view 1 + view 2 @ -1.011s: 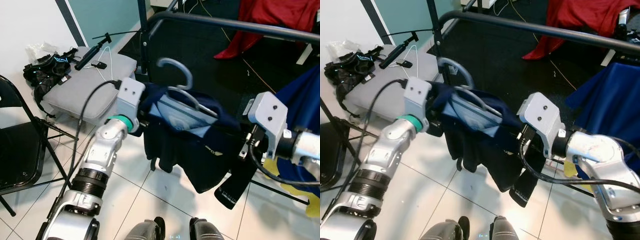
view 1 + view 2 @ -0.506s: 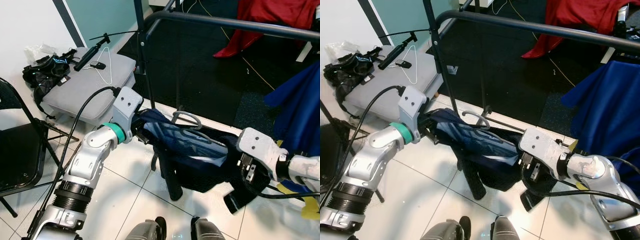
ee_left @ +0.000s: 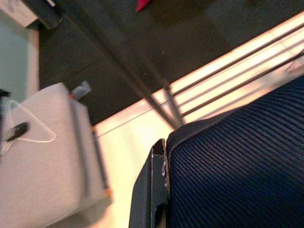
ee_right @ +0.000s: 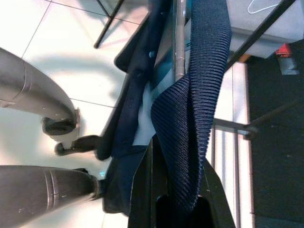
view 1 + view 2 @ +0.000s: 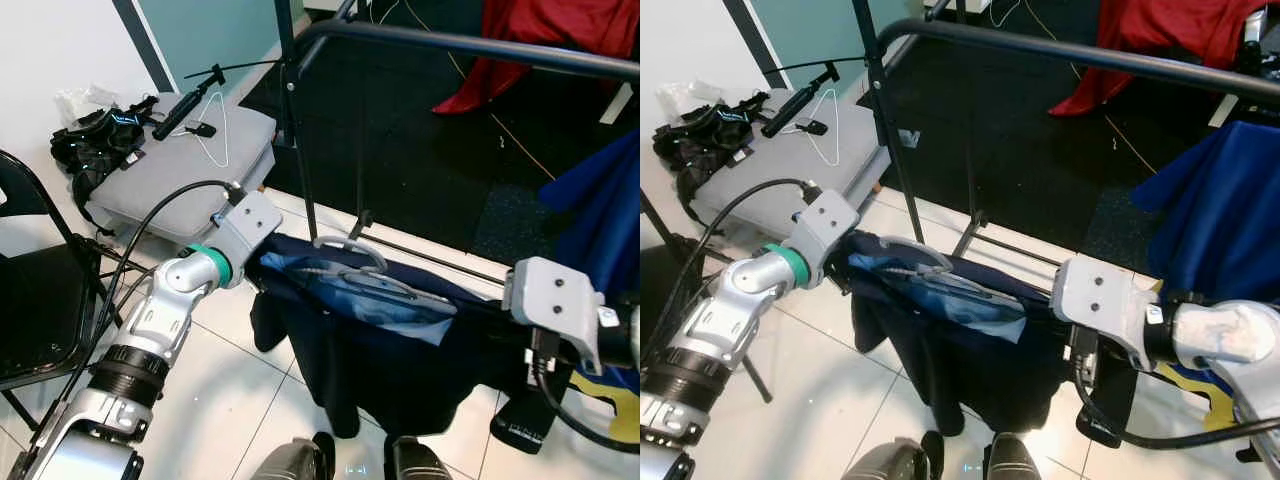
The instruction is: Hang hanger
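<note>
The arms are lowering again: the navy sweater (image 5: 400,345) on its grey hanger (image 5: 352,262) is now hanging flatter and lower than a second ago, well below the black clothes rail (image 5: 470,45). The left gripper (image 3: 159,183) is clamping one shoulder of the sweater, fingers pinched on the knit. The right gripper (image 4: 176,190) is pinching the other shoulder, fabric bunching between its fingers.
</note>
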Tool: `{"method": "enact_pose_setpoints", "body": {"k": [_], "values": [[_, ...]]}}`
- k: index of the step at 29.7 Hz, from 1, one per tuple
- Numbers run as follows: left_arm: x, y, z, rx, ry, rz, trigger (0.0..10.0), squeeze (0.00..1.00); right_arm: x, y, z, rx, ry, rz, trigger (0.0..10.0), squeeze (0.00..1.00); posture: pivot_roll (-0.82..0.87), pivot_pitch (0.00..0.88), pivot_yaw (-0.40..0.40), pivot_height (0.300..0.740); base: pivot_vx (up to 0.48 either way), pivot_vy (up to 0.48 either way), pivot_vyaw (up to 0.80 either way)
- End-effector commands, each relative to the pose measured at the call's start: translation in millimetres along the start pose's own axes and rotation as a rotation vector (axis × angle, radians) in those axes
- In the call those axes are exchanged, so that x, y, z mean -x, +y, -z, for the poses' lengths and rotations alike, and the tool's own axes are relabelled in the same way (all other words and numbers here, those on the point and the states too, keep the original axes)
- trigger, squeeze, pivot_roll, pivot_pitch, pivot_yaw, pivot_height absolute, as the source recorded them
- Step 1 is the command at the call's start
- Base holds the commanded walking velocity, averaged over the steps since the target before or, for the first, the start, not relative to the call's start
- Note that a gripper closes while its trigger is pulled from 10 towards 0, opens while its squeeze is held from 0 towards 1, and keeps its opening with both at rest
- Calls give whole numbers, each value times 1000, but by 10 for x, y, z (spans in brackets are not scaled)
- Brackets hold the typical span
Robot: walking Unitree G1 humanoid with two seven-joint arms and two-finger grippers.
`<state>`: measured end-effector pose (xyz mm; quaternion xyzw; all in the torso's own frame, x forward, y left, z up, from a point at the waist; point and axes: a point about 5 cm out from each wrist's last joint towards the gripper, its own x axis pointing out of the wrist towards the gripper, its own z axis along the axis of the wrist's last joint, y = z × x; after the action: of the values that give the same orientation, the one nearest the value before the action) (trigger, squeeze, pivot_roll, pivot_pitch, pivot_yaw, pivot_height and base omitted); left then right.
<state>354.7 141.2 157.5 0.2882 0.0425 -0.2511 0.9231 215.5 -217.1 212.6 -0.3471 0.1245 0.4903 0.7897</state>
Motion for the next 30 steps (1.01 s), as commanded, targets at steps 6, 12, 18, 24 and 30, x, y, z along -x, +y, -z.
{"method": "enact_pose_setpoints", "body": {"k": [6,12,18,24,30], "values": [[112,476,280,-167,174,-239,10000,0,135,223,56,10,103,-161,10000,0,-184,129,216,740,0,0,0],[313,659,486,-299,273,-106,10000,0,146,212,248,7,199,-137,10000,0,-159,117,208,740,0,0,0],[386,556,736,-367,369,-17,10000,0,147,103,76,1,101,-94,10000,0,-165,114,203,740,0,0,0],[418,498,880,-421,419,19,10000,0,265,-20,18,18,95,-34,10000,0,-172,109,205,740,0,0,0],[580,731,1083,-507,544,-69,10000,0,377,-81,-115,12,11,9,10000,0,-175,106,209,740,0,0,0]]}}
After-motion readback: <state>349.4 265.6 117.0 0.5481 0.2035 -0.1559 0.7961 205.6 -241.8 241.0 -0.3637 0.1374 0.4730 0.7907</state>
